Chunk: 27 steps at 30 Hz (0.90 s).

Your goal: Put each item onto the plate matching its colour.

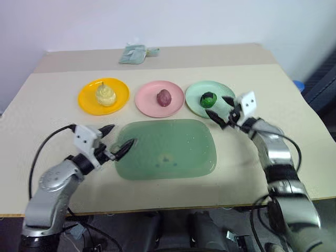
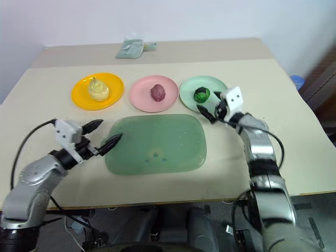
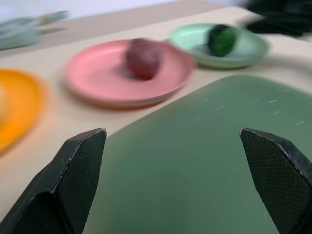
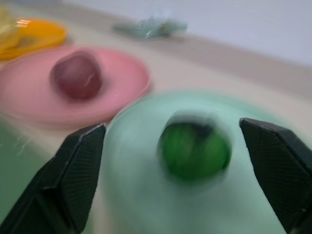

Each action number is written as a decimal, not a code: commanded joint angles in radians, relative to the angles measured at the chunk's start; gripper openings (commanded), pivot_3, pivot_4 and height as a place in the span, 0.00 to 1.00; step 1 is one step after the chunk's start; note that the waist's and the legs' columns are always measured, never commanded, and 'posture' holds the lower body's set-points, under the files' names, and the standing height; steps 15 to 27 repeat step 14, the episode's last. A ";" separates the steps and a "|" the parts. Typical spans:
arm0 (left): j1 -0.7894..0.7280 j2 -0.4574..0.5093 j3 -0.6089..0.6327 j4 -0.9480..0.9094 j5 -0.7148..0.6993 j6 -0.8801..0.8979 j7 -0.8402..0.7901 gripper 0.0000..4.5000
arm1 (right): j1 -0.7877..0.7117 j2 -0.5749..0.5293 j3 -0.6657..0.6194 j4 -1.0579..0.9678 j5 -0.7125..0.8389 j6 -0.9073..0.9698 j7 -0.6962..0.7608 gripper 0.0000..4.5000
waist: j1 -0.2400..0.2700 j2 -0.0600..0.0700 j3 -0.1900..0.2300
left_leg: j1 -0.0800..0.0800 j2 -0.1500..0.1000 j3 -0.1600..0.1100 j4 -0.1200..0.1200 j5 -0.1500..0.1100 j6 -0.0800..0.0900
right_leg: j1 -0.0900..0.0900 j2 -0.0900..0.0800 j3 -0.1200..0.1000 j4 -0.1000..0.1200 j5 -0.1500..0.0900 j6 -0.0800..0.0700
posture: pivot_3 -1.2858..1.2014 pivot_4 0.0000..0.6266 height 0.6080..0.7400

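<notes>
Three plates stand in a row across the table. The pale yellow mound (image 1: 105,95) sits on the orange-yellow plate (image 1: 86,101), the maroon ball (image 1: 164,96) on the pink plate (image 1: 147,102), and the green ball (image 1: 209,98) on the mint green plate (image 1: 195,95). My right gripper (image 1: 222,111) is open at the near right rim of the mint plate, close to the green ball and not holding it. My left gripper (image 1: 114,140) is open at the left edge of the green board, holding nothing.
A large translucent green board (image 1: 167,148) lies in front of the plates, between my arms. A crumpled grey-green cloth (image 1: 134,53) lies near the table's far edge. A blue object (image 1: 297,84) shows beyond the table's right edge.
</notes>
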 commanded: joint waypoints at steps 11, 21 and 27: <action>0.173 0.040 0.120 -0.045 -0.083 -0.005 -0.061 1.00 | 0.553 -0.125 -0.301 -0.791 0.232 0.357 -0.084 1.00 | 0.003 0.001 -0.001 | 0.003 0.000 0.000 -0.001 -0.005 0.007 | 0.004 0.000 0.000 -0.001 0.000 0.000 | 0.52 0.24 1.00; 0.175 0.040 0.115 -0.043 -0.084 -0.010 -0.065 1.00 | 0.577 -0.138 -0.309 -0.801 0.235 0.369 -0.083 1.00 | 0.003 0.001 -0.001 | 0.003 0.001 0.000 -0.001 -0.005 0.007 | 0.004 0.000 0.000 -0.001 0.000 0.000 | 0.52 0.24 1.00; 0.175 0.040 0.115 -0.043 -0.084 -0.010 -0.065 1.00 | 0.577 -0.138 -0.309 -0.801 0.235 0.369 -0.083 1.00 | 0.003 0.001 -0.001 | 0.003 0.001 0.000 -0.001 -0.005 0.007 | 0.004 0.000 0.000 -0.001 0.000 0.000 | 0.52 0.24 1.00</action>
